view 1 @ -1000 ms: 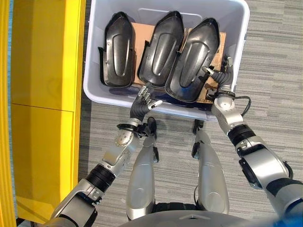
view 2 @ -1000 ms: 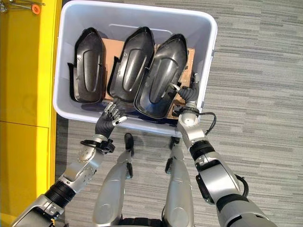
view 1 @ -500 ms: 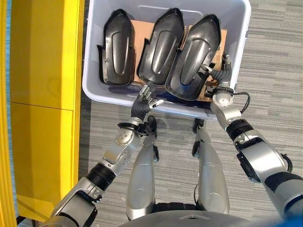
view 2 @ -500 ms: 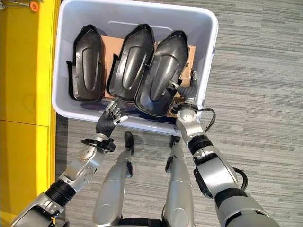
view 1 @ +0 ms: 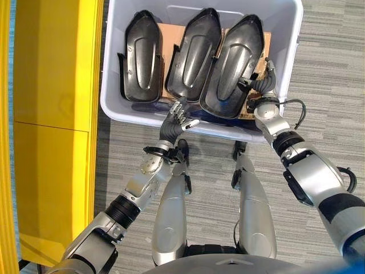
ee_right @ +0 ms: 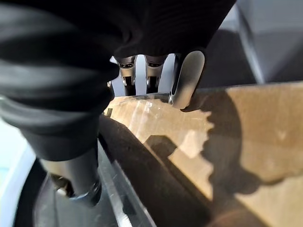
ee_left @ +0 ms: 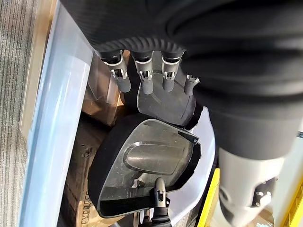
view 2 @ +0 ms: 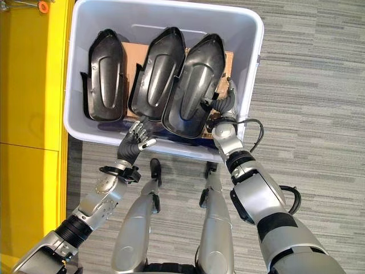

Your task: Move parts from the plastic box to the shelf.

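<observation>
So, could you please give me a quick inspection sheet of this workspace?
Surface: grey striped carpet floor.
Job's things: three black moulded plastic parts lie side by side on brown cardboard in the pale grey plastic box.
Clutter: a metal object with an orange end on the yellow shelf.
Robot hands: left robot hand open at the box's near rim; right robot hand curled on the rightmost part's edge.
Cables: a black cable loops out from the right wrist.
Surroundings: yellow shelf on the robot's left.

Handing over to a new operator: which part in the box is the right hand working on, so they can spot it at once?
Find the pale plastic box on the grey carpet beside the yellow shelf. Three black parts lie side by side in it on cardboard. It is the rightmost part, overlapping the middle part, with the right hand at its right edge.
</observation>
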Controlling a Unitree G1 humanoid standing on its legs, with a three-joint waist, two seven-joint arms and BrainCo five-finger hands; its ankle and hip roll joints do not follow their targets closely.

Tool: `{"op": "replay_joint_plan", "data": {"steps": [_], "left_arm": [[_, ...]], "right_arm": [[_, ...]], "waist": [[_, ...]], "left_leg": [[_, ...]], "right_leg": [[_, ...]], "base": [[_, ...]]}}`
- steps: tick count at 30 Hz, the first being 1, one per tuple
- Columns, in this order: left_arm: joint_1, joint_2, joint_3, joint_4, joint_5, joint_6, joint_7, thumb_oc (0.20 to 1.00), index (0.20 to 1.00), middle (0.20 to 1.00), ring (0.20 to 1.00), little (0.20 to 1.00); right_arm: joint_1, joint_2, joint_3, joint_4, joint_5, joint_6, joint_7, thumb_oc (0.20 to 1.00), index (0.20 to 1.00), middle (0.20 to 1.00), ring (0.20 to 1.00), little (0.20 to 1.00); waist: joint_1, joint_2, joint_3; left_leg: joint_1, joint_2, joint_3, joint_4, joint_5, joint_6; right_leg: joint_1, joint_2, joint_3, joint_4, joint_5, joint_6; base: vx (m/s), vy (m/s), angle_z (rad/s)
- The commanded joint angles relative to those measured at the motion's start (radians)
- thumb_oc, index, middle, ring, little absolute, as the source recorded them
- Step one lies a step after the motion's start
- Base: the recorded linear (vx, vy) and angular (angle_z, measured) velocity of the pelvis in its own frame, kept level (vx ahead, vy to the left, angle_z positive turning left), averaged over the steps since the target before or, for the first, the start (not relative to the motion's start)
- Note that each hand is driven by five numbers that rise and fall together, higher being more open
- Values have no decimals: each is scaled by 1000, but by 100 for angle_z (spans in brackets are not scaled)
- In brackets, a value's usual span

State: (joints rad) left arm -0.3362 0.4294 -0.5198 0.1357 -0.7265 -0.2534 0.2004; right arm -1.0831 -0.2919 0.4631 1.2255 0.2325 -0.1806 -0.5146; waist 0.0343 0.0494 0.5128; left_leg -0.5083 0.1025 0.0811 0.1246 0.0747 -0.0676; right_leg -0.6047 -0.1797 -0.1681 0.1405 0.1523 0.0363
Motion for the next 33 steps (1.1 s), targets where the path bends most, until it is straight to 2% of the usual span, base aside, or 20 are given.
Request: {"op": "replay_joint_plan", "data": {"steps": [1,5,18,21,26,33], "left_arm": [[8,19,-4,-127,4,-32,-38,1000,1000,1000,1000,1000],[24,9,23,-126,23,-13,-54,1000,1000,1000,1000,1000],[38,-1,34,-134,19,-10,-44,1000,1000,1000,1000,1000],[40,7,32,-126,22,-16,-40,1000,1000,1000,1000,1000],[47,23,44,-113,20,-28,-41,1000,1000,1000,1000,1000],[72,36,73,-114,11,-32,-31,1000,1000,1000,1000,1000]], "right_arm": [[91,12,107,164,-113,187,187,200,200,200,200,200],[181,35,107,162,-150,191,220,200,200,200,200,200],[309,71,119,146,-241,193,197,200,200,200,200,200],[272,32,112,103,-256,179,157,200,200,200,200,200],[142,-94,76,-80,-197,136,90,200,200,200,200,200],[141,-164,8,-373,-200,117,11,200,200,200,200,200]], "waist": [[54,52,2],[54,54,0],[42,48,-3],[39,42,-8],[22,5,-22],[0,-26,-42]], "left_leg": [[-49,4,-61,45,-31,12],[-42,3,-63,41,-31,15],[-34,4,-63,39,-31,14],[-21,5,-64,39,-32,12],[13,17,-57,36,-37,7],[45,28,-53,35,-43,6]], "right_leg": [[38,-55,54,75,-71,101],[45,-57,49,76,-74,101],[57,-57,45,71,-73,102],[70,-54,46,70,-74,101],[97,-46,50,65,-73,101],[125,-39,54,63,-75,104]], "base": [[13,12,11],[7,16,7],[-1,1,0],[-4,-1,2],[-2,1,9],[-9,-8,-5]]}}
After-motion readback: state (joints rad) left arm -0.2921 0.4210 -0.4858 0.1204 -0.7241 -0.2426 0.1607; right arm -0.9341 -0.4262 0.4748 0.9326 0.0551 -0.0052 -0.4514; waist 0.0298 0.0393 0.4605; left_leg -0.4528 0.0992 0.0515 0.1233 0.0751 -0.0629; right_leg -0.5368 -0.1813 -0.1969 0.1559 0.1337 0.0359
